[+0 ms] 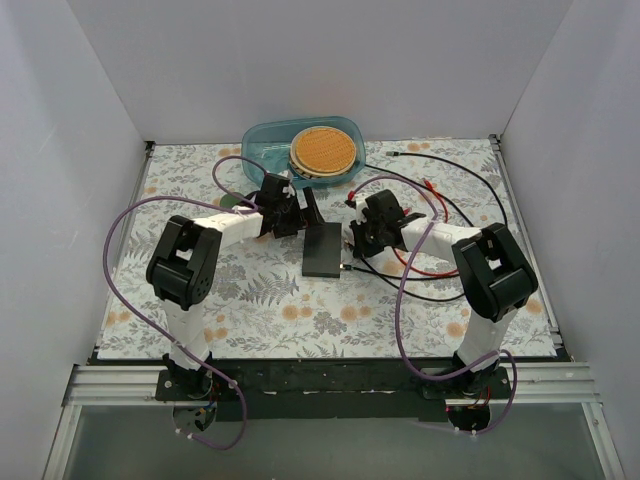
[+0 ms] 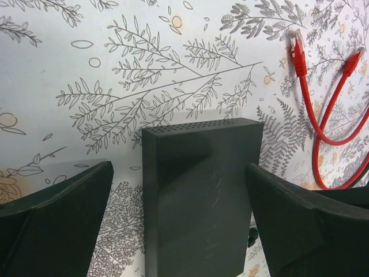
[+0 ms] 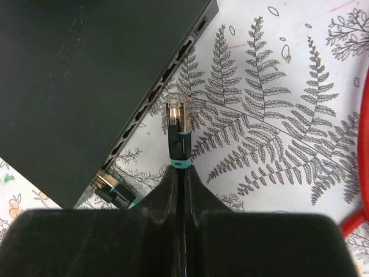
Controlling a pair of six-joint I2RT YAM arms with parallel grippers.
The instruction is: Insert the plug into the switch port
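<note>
The black switch (image 1: 323,250) lies flat at mid-table. My left gripper (image 1: 300,210) is open, and in the left wrist view its fingers (image 2: 57,213) stand on either side of the switch (image 2: 199,196) without closing on it. My right gripper (image 3: 184,173) is shut on a black cable just behind its teal-collared plug (image 3: 177,130). The plug's clear tip points at the row of ports (image 3: 155,92) on the switch's edge, a short gap away. A second teal-collared plug (image 3: 109,187) sits in a port lower down that edge. In the top view my right gripper (image 1: 358,235) is at the switch's right side.
A blue bowl (image 1: 262,135) holding a woven disc (image 1: 323,150) stands at the back centre. Red cables (image 2: 305,98) and black cables (image 1: 430,290) lie loose on the floral mat to the right of the switch. White walls close in on three sides.
</note>
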